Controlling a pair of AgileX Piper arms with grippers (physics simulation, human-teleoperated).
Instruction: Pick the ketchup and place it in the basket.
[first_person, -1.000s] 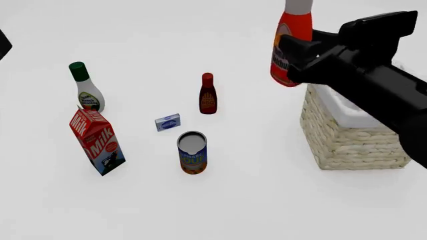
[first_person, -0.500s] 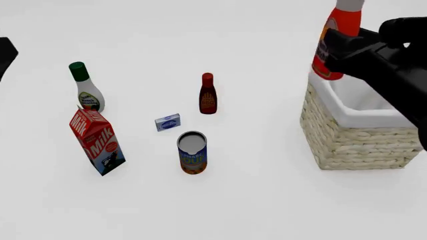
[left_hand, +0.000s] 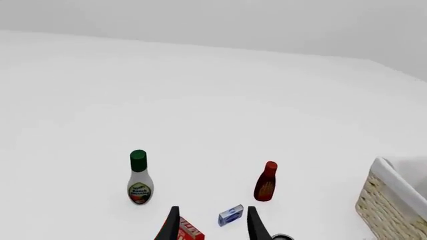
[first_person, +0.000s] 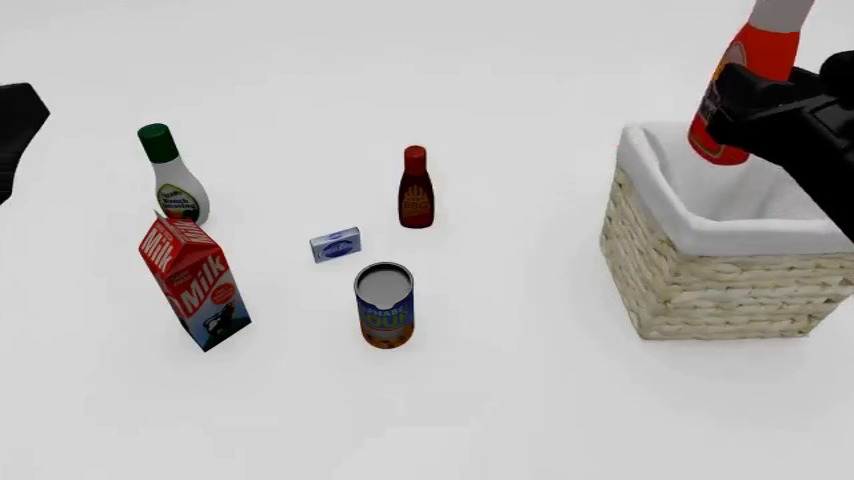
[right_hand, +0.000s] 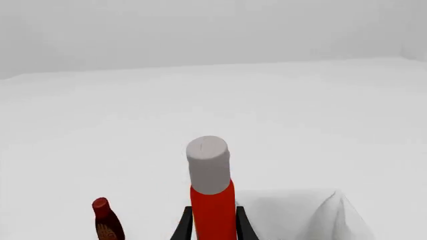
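Front view, left to right. Your left arm (first_person: 16, 125) sits at the 9 o'clock edge; its claw (left_hand: 212, 227) shows only in the left wrist view, fingers spread with nothing between them.

White bottle with green cap (first_person: 171, 176) stands upright at 10 o'clock. Milk carton (first_person: 194, 281) sits just below it, tilted. Small blue box (first_person: 335, 244) lies near centre, the can (first_person: 384, 305) at 6 o'clock of it, the dark-red bottle (first_person: 416, 188) at 1 o'clock of it.

Basket (first_person: 721, 265) rests at 3 o'clock. Your right claw (first_person: 747, 92) pinches the ketchup (first_person: 743, 72) by its body, cap up, leaning slightly, held above the basket's far rim, at 2 o'clock.
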